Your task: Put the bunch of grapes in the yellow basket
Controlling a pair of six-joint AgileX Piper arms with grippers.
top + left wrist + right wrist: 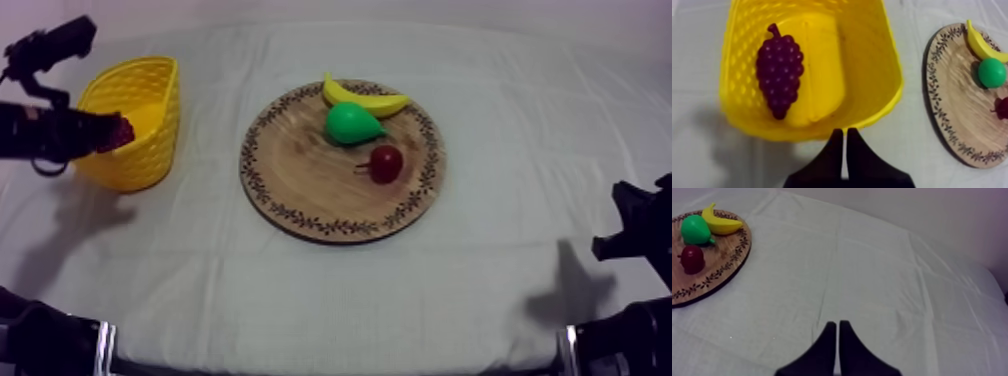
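Grey-white cloth (200, 280) covers the table, creased and bare apart from the fruit setting.

My left gripper (843, 131) has its two black fingers pressed together into a narrow wedge with nothing between them. It hangs just above the near rim of the yellow lattice-walled plastic basket (872, 75). Past that rim, the dark purple toy bunch of grapes (778, 70) lies flat on the basket floor, stem pointing away from the fingers and clear of them. In the top view the basket stands at about nine o'clock from the round wooden board with a patterned rim (300, 190), apart from it.

On the board a yellow toy banana (365, 100) lies at twelve to one o'clock by the rim. A green toy pear (352, 123) sits just inside the banana, and a small red fruit (386, 162) sits toward three o'clock.

My right gripper (835, 323) is likewise closed on nothing, low over bare cloth well to the board's three o'clock side.

By my reading the placing step is done, since the grapes are in the basket and free of the fingers. What is left is the retreat. The left arm should lift straight up first, so the closed fingers clear the rim without tipping the light basket, then draw back toward its resting side.
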